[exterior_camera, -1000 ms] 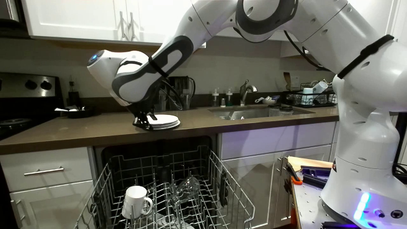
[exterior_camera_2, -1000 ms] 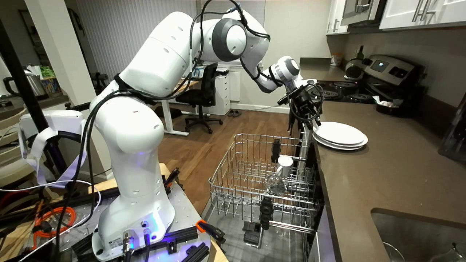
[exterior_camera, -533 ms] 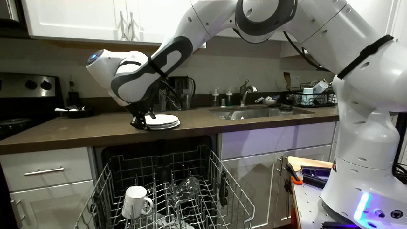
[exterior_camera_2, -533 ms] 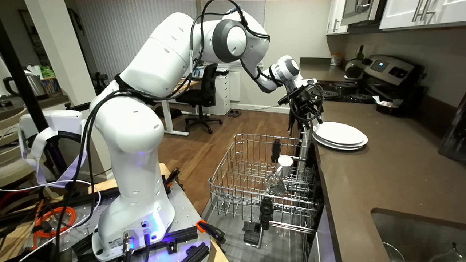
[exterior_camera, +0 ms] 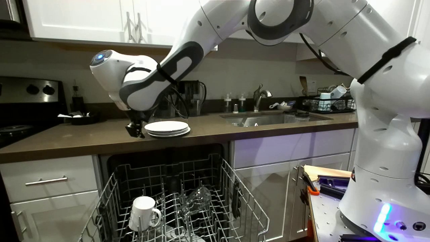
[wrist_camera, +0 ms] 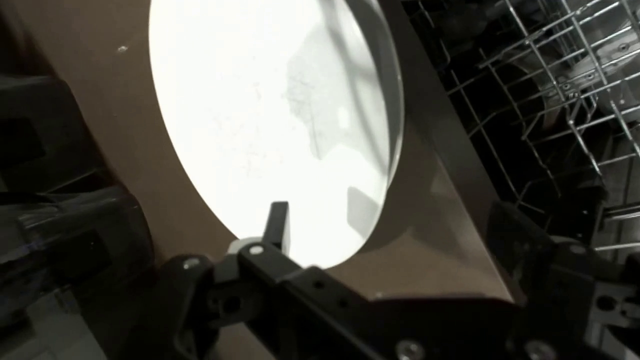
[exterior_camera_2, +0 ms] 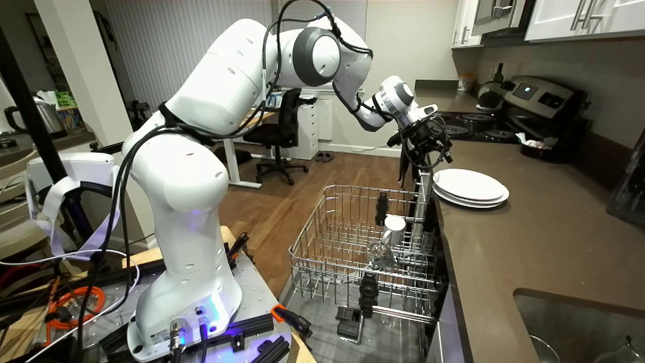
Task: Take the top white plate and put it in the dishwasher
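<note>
Black gripper [exterior_camera: 135, 130] on the left now, and it's hanging just beside the top plate [exterior_camera: 167, 126] in an exterior view; the wrist view is showing its jaws standing wide apart, gripping nothing. Whether a fingertip [wrist_camera: 276, 225] is touching the rim, no view is telling us. Stepping right, that plate is lying flat on at least one other plate [exterior_camera_2: 468, 202], near the front edge of the counter [exterior_camera: 84, 136]. So nothing is getting carried yet: I'd be calling this the approach, with gripping, lifting, carrying and setting down all remaining. Lower down, the dishwasher [exterior_camera: 169, 158] is standing open, its rack [exterior_camera: 247, 191] pulled out and looking ready. Left in it, a mug [exterior_camera: 142, 211] is sitting; a glass [exterior_camera: 199, 199] is leaning to the right of that.

Now the surface, from the left: a stove [exterior_camera: 30, 97] is bordering the brown counter, a dark bowl [exterior_camera: 89, 120] is sitting close by, its contents too small for naming. Rightward, a tap [exterior_camera: 258, 95] is arching over the sink [exterior_camera: 265, 120], a drainer [exterior_camera: 310, 107] is holding cups [exterior_camera: 325, 101], and the arm's base [exterior_camera: 379, 151] is rising from a bench [exterior_camera: 324, 215]. As for the room, blinds [exterior_camera_2: 196, 45] are hanging at the left in an exterior view, a chair [exterior_camera_2: 287, 116] is standing right of them, and wood floor [exterior_camera_2: 282, 212] is stretching past the rack.
</note>
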`<state>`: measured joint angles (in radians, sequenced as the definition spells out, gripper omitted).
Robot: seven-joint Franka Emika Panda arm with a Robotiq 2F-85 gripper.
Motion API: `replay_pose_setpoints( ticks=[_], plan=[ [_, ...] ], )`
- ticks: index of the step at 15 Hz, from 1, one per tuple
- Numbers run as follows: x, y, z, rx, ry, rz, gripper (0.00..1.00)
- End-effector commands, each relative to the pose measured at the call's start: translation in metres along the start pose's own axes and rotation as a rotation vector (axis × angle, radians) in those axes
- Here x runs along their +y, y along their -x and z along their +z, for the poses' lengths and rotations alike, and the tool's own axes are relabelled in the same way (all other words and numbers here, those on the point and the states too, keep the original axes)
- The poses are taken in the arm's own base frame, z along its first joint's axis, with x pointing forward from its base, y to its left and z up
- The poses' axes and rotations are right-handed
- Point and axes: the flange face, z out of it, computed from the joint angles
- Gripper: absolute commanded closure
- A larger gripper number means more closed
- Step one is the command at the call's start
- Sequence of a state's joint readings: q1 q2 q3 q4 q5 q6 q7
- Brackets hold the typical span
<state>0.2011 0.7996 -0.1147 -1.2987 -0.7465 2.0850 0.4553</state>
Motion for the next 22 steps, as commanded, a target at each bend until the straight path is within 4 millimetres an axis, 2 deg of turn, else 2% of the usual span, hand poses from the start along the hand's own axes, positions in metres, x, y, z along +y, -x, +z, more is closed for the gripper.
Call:
replay_pose_setpoints(
  ticks=[1,5,6,7,8,9,11,12,14,17,18,19,20,21,22],
  plan=[
    [0.0,-0.003,0.012,0.032,0.102,0.032,0.0],
    [0.001,0.002,0.021,-0.001,0.157,0.047,0.0],
    [0.001,0.002,0.023,-0.007,0.161,0.05,0.03],
    [0.001,0.003,0.023,-0.016,0.163,0.052,0.21],
    [0.001,0.004,0.023,-0.026,0.165,0.052,0.21],
    [0.002,0.004,0.021,-0.039,0.167,0.053,0.32],
    [0.004,0.004,0.018,-0.057,0.175,0.051,0.42],
    [0.003,0.005,0.016,-0.063,0.173,0.047,0.51],
    [0.005,0.004,0.012,-0.079,0.177,0.046,0.55],
    [0.003,0.004,0.011,-0.095,0.168,0.038,0.75],
    [0.002,0.004,0.012,-0.1,0.167,0.036,0.77],
    [0.001,0.005,0.013,-0.104,0.163,0.033,0.89],
    [0.0,0.006,0.014,-0.108,0.162,0.032,0.96],
    [-0.001,0.006,0.015,-0.111,0.161,0.03,0.96],
    [-0.002,0.006,0.016,-0.113,0.161,0.029,0.87]
  ],
)
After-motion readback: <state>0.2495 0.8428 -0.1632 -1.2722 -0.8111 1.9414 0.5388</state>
